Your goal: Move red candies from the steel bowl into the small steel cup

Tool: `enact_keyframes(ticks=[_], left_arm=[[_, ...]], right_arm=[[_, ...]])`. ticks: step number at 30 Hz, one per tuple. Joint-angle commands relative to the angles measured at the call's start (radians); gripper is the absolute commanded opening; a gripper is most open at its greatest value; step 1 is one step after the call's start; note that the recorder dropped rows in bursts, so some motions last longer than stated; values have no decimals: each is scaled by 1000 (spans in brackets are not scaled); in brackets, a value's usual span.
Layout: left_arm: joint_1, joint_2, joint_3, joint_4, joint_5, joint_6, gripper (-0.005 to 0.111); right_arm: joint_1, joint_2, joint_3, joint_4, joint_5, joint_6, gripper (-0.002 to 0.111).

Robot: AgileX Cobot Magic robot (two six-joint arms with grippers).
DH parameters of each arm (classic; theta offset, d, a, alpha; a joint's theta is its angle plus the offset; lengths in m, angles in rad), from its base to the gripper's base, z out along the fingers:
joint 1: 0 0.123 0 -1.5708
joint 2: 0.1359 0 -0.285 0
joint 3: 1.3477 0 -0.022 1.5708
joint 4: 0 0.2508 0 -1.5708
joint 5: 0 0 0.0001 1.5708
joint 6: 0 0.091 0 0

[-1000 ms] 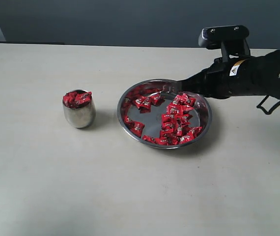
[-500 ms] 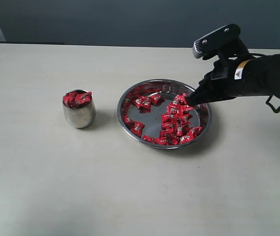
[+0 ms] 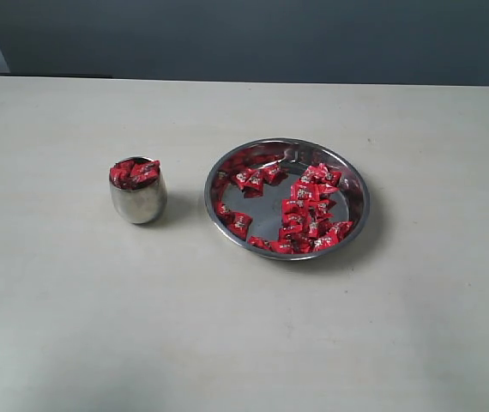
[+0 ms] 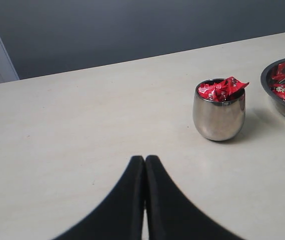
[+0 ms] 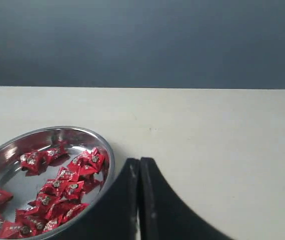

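The steel bowl sits right of the table's middle with many red candies spread over its floor. Left of it stands the small steel cup, heaped to the brim with red candies. Neither arm shows in the exterior view. In the left wrist view my left gripper is shut and empty, its tips short of the small steel cup. My right gripper is shut with nothing in it, high above the table and well away from the steel bowl and the red candies.
The pale table carries only the bowl and the cup. A dark grey wall runs behind its far edge.
The right arm has drawn back from over the bowl's far right rim and left the exterior view. Bowl, cup and candies have not shifted.
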Motion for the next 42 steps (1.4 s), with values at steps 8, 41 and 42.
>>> enact_keyframes(ticks=[8,41,42], left_arm=[[-10,-4,-1,0,-7,-6,0],[-10,-4,-1,0,-7,-6,0],[-10,-4,-1,0,-7,-6,0]], right_arm=[[-270,-421,224,167,188,-38,-1],[-339,-489,227,-16,240,113,-1],[-339,-489,227,-14,240,113,-1]])
